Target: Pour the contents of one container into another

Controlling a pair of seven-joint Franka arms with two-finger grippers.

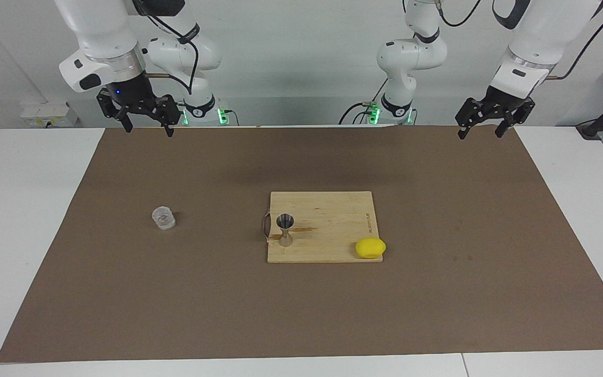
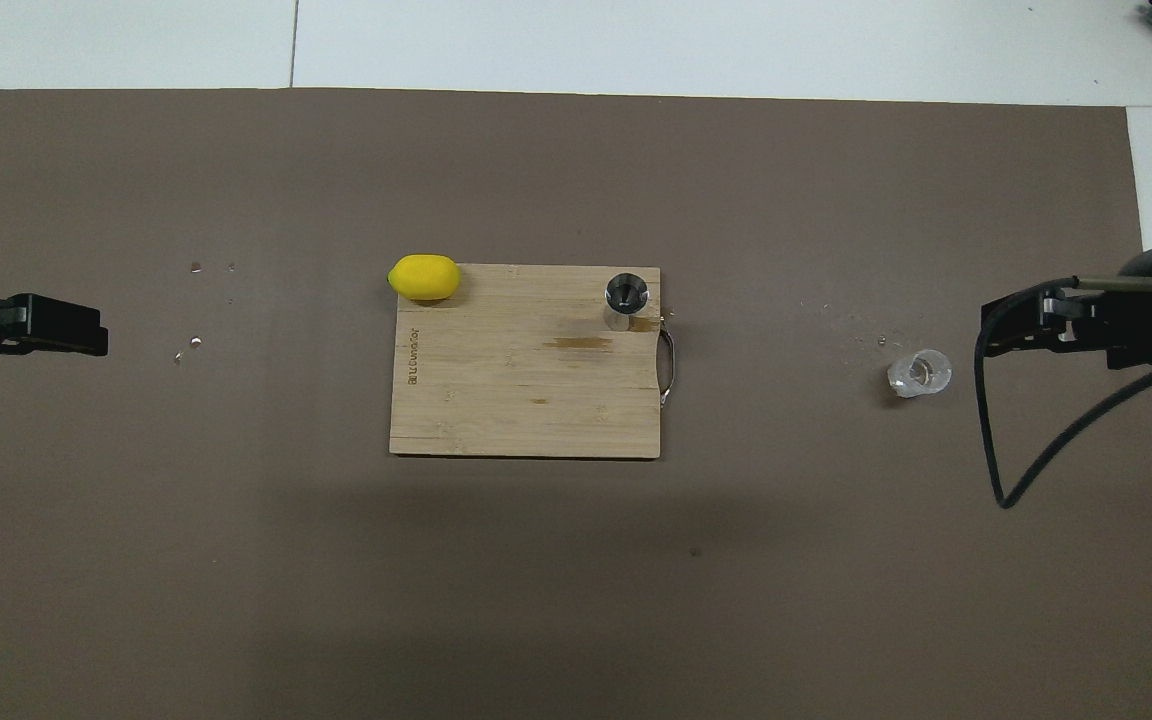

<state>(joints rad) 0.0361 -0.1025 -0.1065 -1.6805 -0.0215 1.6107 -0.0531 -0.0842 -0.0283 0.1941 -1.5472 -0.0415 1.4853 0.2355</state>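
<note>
cutting board (image 2: 526, 390): one short line of dark printed lettering along the edge toward the left arm's end; characters not legible.
other readable text: none seen.

You've got one glass cup (image 1: 163, 218), one jigger (image 1: 285, 230), one lemon (image 1: 370, 247), one board (image 1: 333, 214), one mat (image 1: 228, 314), two grippers.

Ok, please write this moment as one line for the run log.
left gripper: open, waiting | right gripper: open, raised | glass cup: on mat | jigger: on cutting board
</note>
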